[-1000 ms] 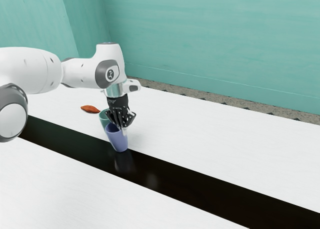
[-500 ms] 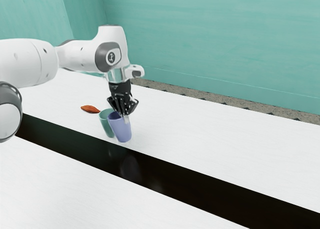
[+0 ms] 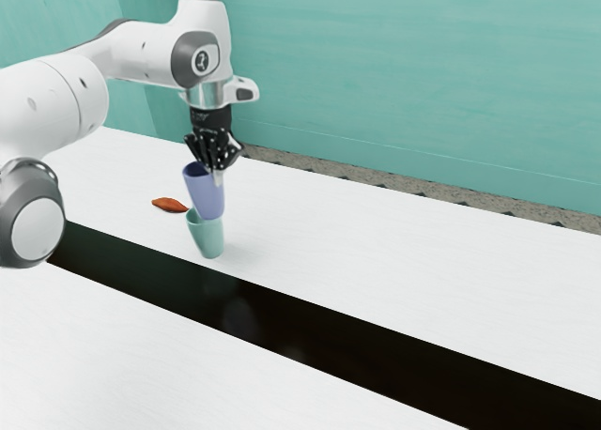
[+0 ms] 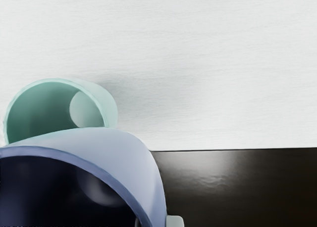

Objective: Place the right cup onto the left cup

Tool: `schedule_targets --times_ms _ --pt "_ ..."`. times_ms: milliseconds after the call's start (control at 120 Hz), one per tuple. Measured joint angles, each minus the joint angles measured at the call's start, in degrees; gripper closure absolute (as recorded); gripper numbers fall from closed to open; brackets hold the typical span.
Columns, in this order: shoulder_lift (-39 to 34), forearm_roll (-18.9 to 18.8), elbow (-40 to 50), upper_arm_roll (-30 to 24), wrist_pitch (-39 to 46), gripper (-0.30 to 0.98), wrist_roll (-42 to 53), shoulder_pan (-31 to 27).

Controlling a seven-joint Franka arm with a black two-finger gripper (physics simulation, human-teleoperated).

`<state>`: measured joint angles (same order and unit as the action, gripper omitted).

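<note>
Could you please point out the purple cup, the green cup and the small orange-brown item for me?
Purple cup [image 4: 116, 150], wrist view: outer wall, below the rim.
Green cup [image 3: 208, 240], exterior view: outer wall.
Orange-brown item [image 3: 170, 206], exterior view: middle of its upper surface.

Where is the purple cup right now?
Left of centre in the exterior view, the purple cup hangs from the gripper, clear of the table, its base overlapping in that view the rim of the green cup standing lower.
</note>
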<state>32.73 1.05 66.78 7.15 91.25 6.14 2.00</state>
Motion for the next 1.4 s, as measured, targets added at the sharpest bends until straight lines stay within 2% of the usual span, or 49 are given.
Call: schedule_targets --times_ms 633,1133,1217,1400 --pt "8.29 -2.22 -10.53 -0.10 -1.64 0.79 2.46 -3.01" --pt "11.25 -2.38 -10.96 -0.64 -0.05 0.78 3.82 -3.98" --pt "11.23 -2.28 -10.94 -0.68 0.04 0.71 3.92 -3.96" --pt "10.68 -1.83 -10.93 -0.49 -0.49 0.40 3.91 -3.67"
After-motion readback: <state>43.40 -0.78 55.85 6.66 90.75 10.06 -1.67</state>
